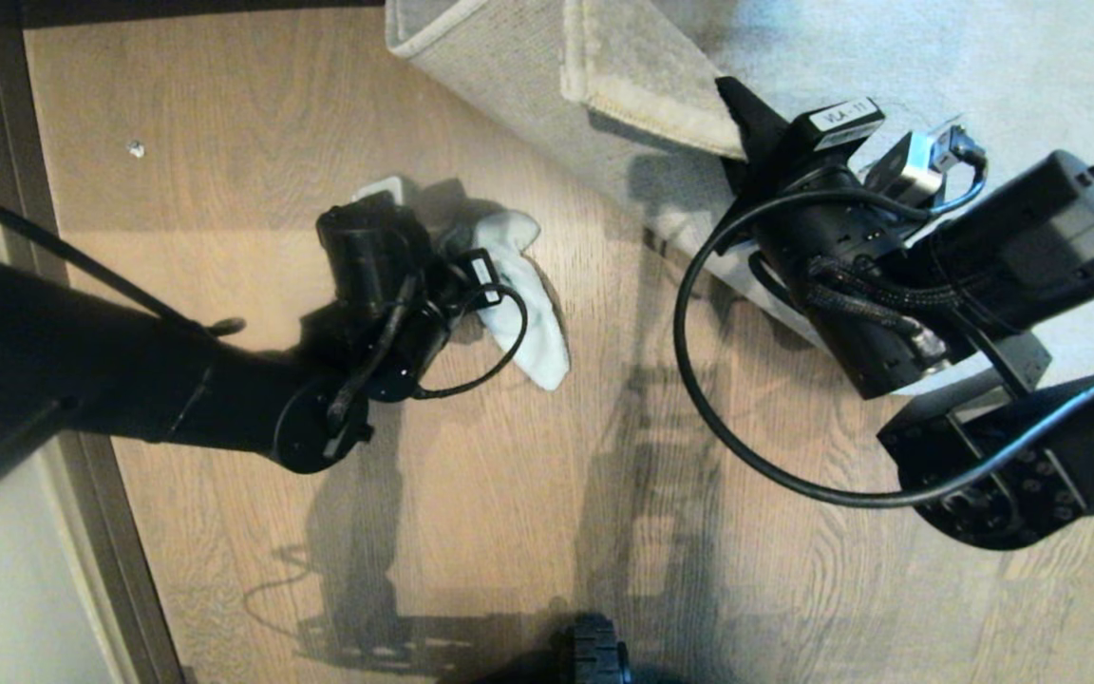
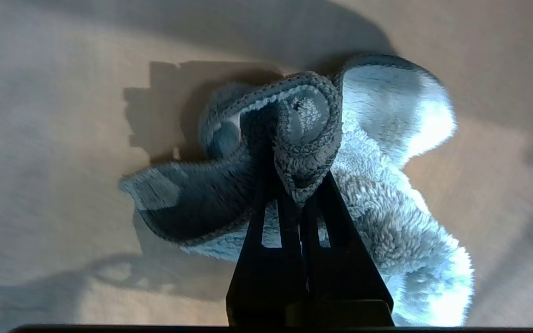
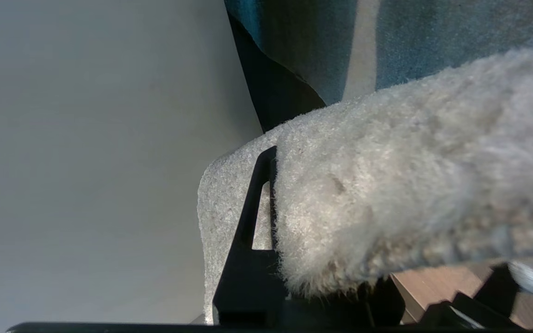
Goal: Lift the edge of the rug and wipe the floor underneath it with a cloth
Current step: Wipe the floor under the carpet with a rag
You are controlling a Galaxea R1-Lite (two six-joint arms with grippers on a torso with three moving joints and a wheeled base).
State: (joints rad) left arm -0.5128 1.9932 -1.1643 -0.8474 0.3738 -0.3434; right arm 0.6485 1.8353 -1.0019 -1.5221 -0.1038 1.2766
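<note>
Left claw point(image 2: 301, 185) low, pinching cloth point(image 2: 387, 194); right claw point(image 1: 746, 128) raised, clamping rug edge point(image 3: 387, 194).

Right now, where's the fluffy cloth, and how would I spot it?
Look at the wooden floor beside the rug edge that the right gripper holds folded back. There the left gripper pinches the cloth. It is small, pale blue and fluffy; the rug is big and beige.

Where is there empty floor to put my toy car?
Bare floor lies between the baseboard and the cloth, and in front of both arms. It is crowded by the lifted rug edge, where the right gripper holds it.
</note>
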